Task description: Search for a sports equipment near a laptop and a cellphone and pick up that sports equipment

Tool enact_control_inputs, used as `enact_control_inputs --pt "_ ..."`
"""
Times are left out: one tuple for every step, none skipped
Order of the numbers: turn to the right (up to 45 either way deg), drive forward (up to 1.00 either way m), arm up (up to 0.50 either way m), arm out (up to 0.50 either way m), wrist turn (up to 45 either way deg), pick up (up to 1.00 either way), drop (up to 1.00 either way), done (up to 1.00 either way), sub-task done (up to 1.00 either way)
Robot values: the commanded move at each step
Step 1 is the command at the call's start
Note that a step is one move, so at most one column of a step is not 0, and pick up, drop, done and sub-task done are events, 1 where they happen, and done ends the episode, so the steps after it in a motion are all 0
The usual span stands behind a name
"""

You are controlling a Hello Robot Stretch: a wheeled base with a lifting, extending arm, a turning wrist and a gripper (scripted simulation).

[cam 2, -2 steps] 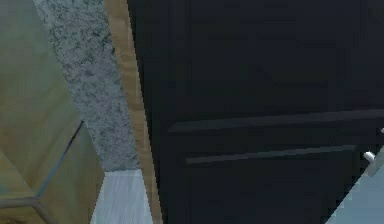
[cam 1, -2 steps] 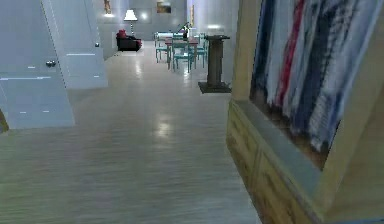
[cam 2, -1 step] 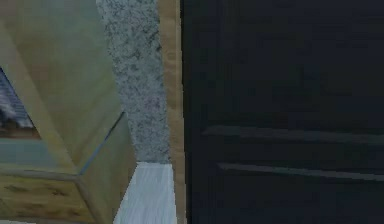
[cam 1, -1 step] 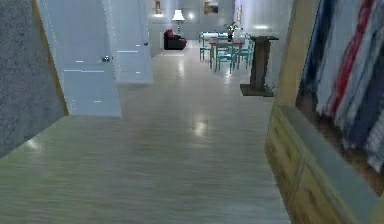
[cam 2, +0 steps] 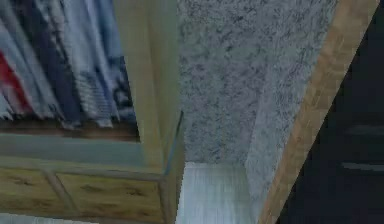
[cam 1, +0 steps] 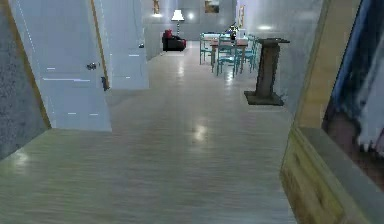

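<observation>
Across the forward view's bottom and middle, pale glossy wood-plank floor (cam 1: 180, 150), reaching back to a far room. At that view's left, tall white panelled door (cam 1: 62, 60) with small dark handle (cam 1: 91, 66); just past it, second white door (cam 1: 125, 40). Along the right edge, light wooden wardrobe (cam 1: 318, 170), hanging clothes (cam 1: 365, 90) inside.

On the arm side view's left, pale wooden drawer fronts (cam 2: 60, 190) below striped blue, white and red garments (cam 2: 55, 60). At its middle, speckled grey wall (cam 2: 220, 70). Right of that, slanting light wooden door frame (cam 2: 320, 110), then dark panelled surface (cam 2: 350, 150) at the edge.

Farther off in the forward view, right of centre, dark square pedestal stand (cam 1: 268, 68) on the floor by the wall. Behind it, teal dining chairs (cam 1: 228, 52) around a table. Left of those, dark armchair (cam 1: 174, 42) beneath white-shaded floor lamp (cam 1: 178, 16). Higher up, small framed wall picture (cam 1: 211, 6).

Cannot tell the gripper's state. Cannot tell where the sports equipment lies, nor any laptop or cellphone.
</observation>
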Motion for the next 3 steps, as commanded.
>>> enact_control_inputs --pt "0.0 1.00 0.00 0.00 0.0 0.00 0.00 0.00 0.00" --pt "0.0 1.00 0.00 0.00 0.0 0.00 0.00 0.00 0.00" --pt "-3.0 0.00 0.00 0.00 0.0 0.00 0.00 0.00 0.00"
